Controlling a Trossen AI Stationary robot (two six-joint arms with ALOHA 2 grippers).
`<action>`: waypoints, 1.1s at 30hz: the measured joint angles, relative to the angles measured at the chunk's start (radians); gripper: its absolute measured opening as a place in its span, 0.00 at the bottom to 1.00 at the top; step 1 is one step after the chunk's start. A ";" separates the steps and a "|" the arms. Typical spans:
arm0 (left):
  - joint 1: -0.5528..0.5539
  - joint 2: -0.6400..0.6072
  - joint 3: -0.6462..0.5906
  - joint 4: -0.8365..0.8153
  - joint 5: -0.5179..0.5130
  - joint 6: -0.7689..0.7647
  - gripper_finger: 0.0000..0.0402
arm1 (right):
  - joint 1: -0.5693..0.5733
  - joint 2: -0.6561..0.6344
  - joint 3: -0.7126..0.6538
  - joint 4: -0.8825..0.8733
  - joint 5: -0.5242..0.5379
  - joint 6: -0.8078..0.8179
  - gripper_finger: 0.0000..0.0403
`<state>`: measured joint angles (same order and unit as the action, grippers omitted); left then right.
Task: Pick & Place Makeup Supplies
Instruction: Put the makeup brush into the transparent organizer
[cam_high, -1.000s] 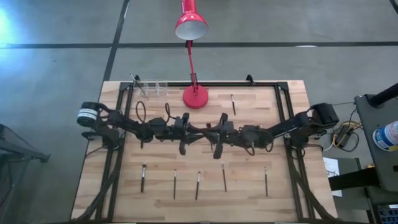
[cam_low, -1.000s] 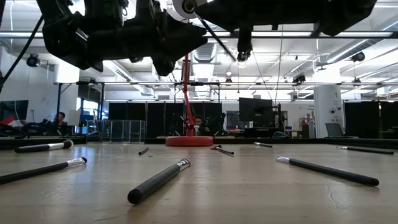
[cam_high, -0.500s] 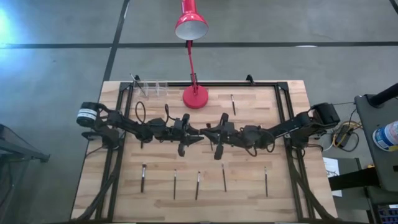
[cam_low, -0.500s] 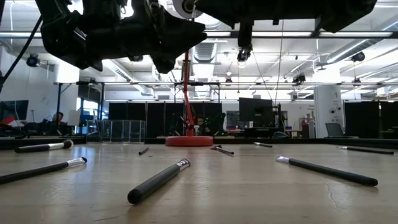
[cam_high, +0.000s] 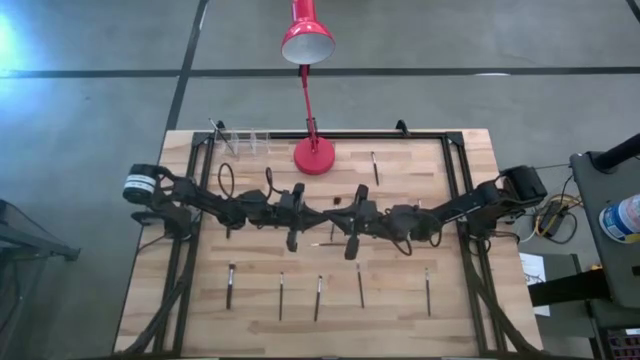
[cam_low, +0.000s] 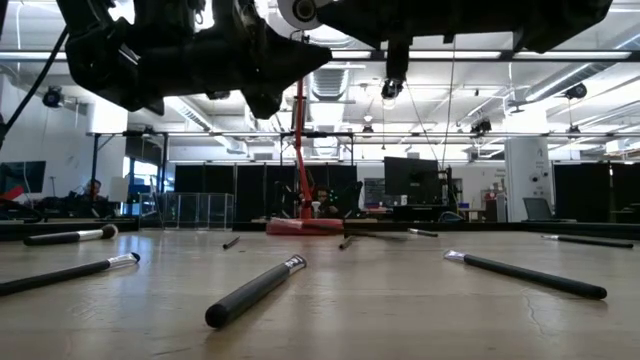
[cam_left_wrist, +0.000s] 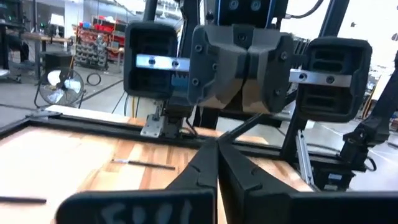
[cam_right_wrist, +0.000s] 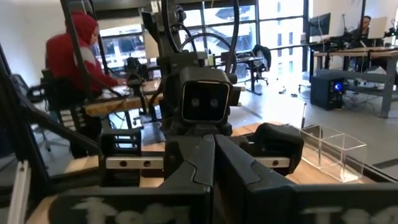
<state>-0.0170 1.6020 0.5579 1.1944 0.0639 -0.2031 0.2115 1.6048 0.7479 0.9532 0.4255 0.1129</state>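
Note:
Several thin dark makeup brushes lie flat in a row near the table's front edge, among them one (cam_high: 230, 285) at the left and one (cam_high: 427, 292) at the right. Another brush (cam_high: 375, 167) lies near the far edge. A thin stick (cam_high: 327, 243) lies on the wood just below the two grippers. My left gripper (cam_high: 320, 218) and my right gripper (cam_high: 336, 219) face each other tip to tip above the table's middle. Both are shut, with nothing seen between the fingers in the left wrist view (cam_left_wrist: 217, 158) or the right wrist view (cam_right_wrist: 214, 152).
A red desk lamp (cam_high: 314, 155) stands at the far middle, its base on the wood. A clear holder (cam_high: 245, 142) stands at the far left. A black frame (cam_high: 455, 180) runs around the table. A person in red (cam_right_wrist: 78, 46) is in the room behind.
My left gripper has shut while staying in place. A thin stick now lies on the table under the two grippers, where none showed before. In the low view, a small brush by the lamp base now lies turned to a new angle.

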 joint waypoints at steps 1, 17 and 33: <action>0.000 -0.003 0.000 -0.024 0.000 0.001 0.01 | 0.000 -0.005 0.000 -0.028 0.000 -0.005 0.02; -0.118 -0.039 -0.039 -0.577 -0.048 0.002 0.02 | 0.016 -0.080 0.018 -0.853 -0.039 0.270 0.07; -0.292 -0.032 -0.042 -0.638 -0.217 -0.048 0.15 | 0.125 0.167 0.153 -0.918 -0.222 0.346 0.34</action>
<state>-0.3092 1.5700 0.5159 0.5563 -0.1535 -0.2514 0.3369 1.7717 0.9008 0.0356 0.2032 0.4589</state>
